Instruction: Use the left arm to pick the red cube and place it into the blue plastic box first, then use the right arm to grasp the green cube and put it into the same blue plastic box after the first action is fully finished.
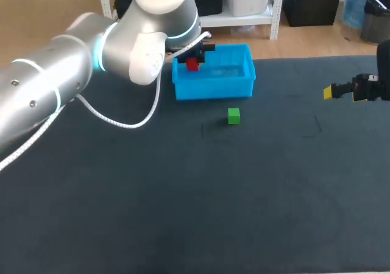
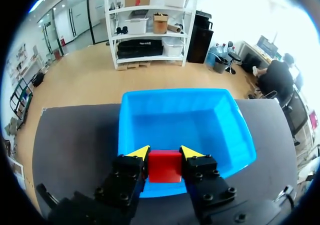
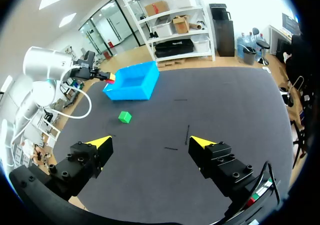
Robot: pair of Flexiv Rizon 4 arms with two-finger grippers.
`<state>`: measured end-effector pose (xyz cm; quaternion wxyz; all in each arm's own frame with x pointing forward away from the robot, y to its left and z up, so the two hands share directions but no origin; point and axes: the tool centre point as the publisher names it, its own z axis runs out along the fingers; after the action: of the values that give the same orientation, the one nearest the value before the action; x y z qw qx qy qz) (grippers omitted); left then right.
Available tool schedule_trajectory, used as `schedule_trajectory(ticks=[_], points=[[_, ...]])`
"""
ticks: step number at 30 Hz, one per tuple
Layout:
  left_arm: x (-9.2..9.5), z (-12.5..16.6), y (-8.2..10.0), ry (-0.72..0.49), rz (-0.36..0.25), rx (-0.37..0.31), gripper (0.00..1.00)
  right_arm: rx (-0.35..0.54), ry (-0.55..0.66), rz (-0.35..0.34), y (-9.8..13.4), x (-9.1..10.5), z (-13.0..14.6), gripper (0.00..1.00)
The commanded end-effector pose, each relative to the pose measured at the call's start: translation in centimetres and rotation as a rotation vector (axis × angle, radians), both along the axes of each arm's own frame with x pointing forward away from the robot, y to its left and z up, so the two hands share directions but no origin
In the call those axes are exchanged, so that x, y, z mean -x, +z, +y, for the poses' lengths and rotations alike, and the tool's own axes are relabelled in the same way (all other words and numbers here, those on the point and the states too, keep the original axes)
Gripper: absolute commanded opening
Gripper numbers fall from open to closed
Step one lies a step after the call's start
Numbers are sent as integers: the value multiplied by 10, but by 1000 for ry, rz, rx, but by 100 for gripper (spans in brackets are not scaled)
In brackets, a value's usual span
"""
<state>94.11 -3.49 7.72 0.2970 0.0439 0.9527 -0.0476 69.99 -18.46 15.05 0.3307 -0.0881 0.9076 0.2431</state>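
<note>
The small red cube (image 2: 164,166) is clamped from both sides by the yellow-tipped fingers of the left gripper (image 2: 164,153). It hangs over the 9 o'clock edge of the open blue plastic box (image 2: 186,125). In the head view, the small green cube (image 1: 233,116) lies on the dark table (image 1: 183,213) at the box's 5 o'clock. The right gripper (image 3: 151,142) hovers at the cube's 3 o'clock, well apart from it, with its jaws spread wide and nothing between them.
</note>
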Motion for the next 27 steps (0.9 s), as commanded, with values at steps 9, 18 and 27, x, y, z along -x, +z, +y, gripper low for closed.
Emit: schedule_trajectory(ticks=[9,18,27], points=[[-10,-1,-7,13,26,-11,0,0,1,0,0,0,0,100],[-10,-1,-12,9,39,-29,27,0,1,0,0,0,0,100],[-7,-1,-11,-4,40,-36,100,0,1,0,0,0,0,100]])
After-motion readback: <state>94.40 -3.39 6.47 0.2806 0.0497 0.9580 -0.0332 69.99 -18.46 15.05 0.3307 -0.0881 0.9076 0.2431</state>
